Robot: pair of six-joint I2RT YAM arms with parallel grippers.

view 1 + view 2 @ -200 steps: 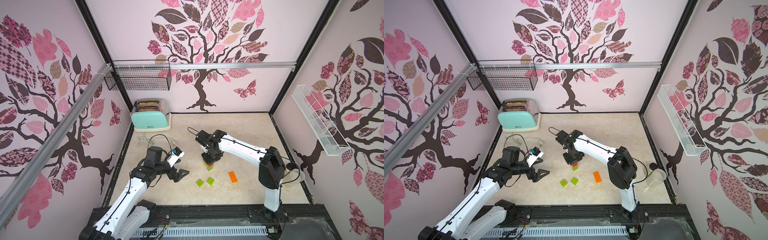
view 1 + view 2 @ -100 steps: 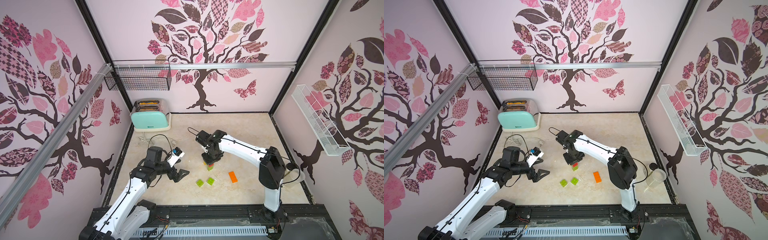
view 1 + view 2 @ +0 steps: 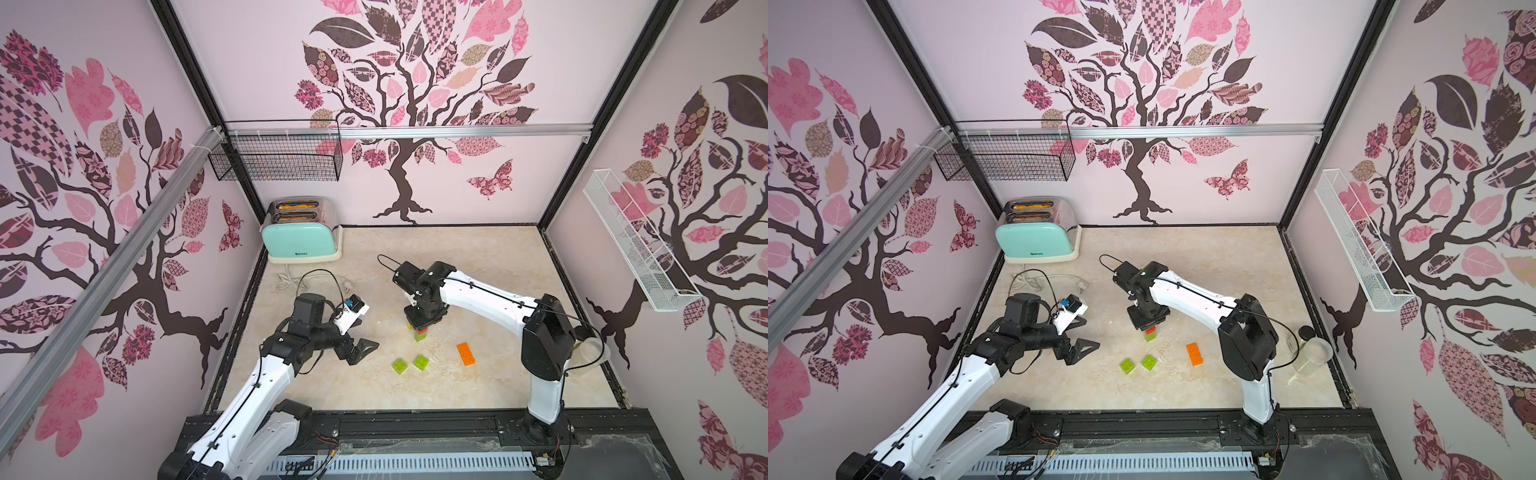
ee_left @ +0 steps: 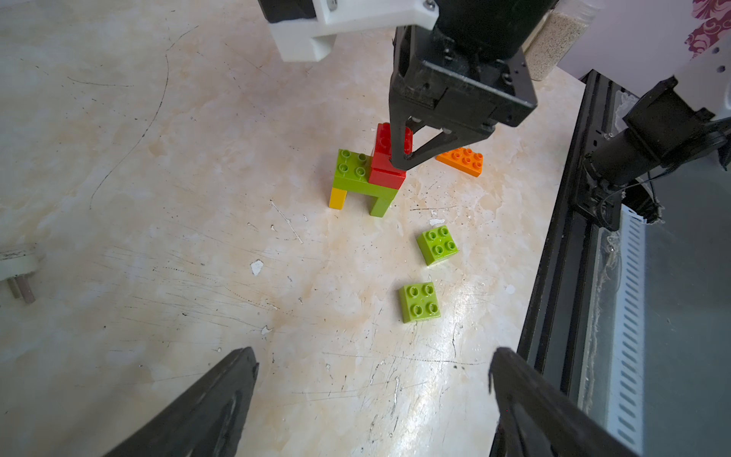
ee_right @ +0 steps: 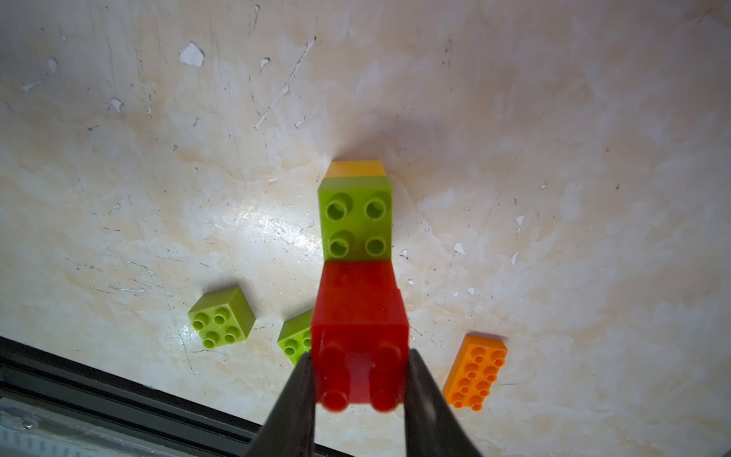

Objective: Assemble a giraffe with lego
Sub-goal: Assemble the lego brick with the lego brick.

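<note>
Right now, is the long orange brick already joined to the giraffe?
No, the orange brick lies alone on the table, apart from the giraffe whose top red brick the right hand grips.

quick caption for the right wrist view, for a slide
Right gripper clamps the top red brick of the half-built giraffe; two loose lime-green bricks and an orange brick lie on the tabletop.
</note>
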